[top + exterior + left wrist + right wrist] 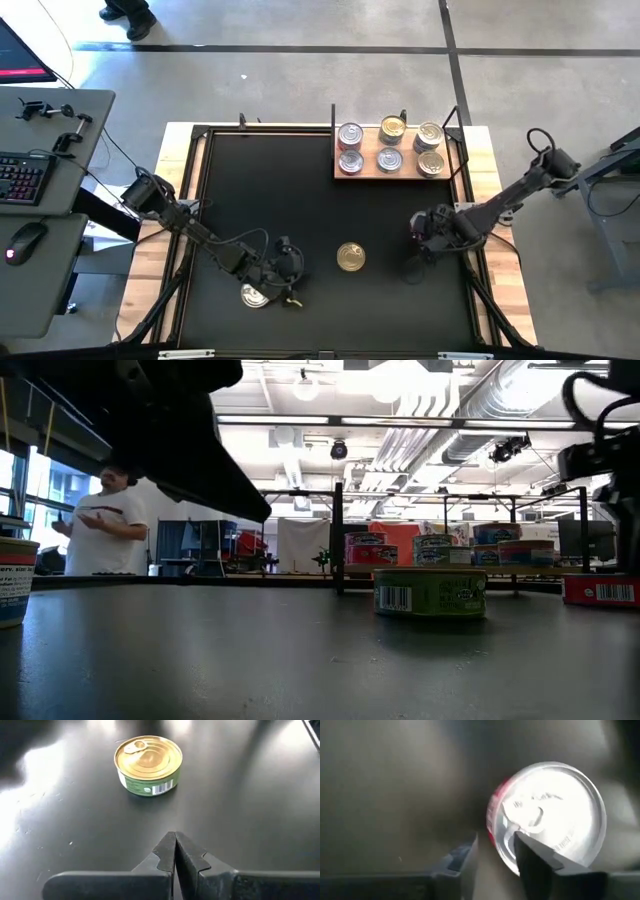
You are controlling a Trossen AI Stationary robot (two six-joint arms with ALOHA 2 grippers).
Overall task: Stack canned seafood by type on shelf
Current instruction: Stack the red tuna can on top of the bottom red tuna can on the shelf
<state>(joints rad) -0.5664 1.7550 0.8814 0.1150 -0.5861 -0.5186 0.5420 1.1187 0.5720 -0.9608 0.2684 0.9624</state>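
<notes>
On the black mat [300,190] covering the bench, nearest the front edge, a silver-lidded round tin [255,295] sits just beside the left gripper [291,268], whose fingers [167,855] are pressed fully together, holding nothing. Ahead of them stands a gold-lidded, green-labelled round tin [148,764]. To the right (at about the same depth) the right gripper [495,852] has its fingers partly apart above the edge of a silver-lidded, red-sided tin [547,815], not gripping it. At the far edge, the light wooden shelf [345,172] carries more than six tins.
</notes>
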